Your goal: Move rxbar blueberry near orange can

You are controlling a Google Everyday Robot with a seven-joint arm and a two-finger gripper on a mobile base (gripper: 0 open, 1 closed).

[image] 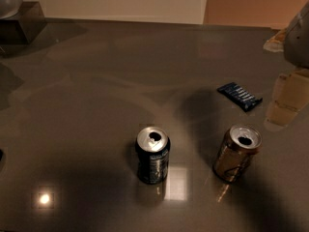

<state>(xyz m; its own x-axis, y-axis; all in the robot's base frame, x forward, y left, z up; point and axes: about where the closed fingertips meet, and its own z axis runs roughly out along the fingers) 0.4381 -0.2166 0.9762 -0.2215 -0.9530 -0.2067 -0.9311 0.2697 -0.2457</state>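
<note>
rxbar blueberry (240, 96) lies flat on the table (96, 105), right of centre, up-frame of the orange can (237, 153) and apart from it. Probably light and thin with a slick wrapper; pinch across the short width. Gripper (299, 37) is at the upper right edge, up-right of the bar, no contact. Open or closed: open.

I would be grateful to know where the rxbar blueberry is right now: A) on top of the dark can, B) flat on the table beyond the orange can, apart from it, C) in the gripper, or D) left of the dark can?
B: the rxbar blueberry lies flat on the table beyond the orange can, not touching it; the gripper is at the view's right edge.
</note>
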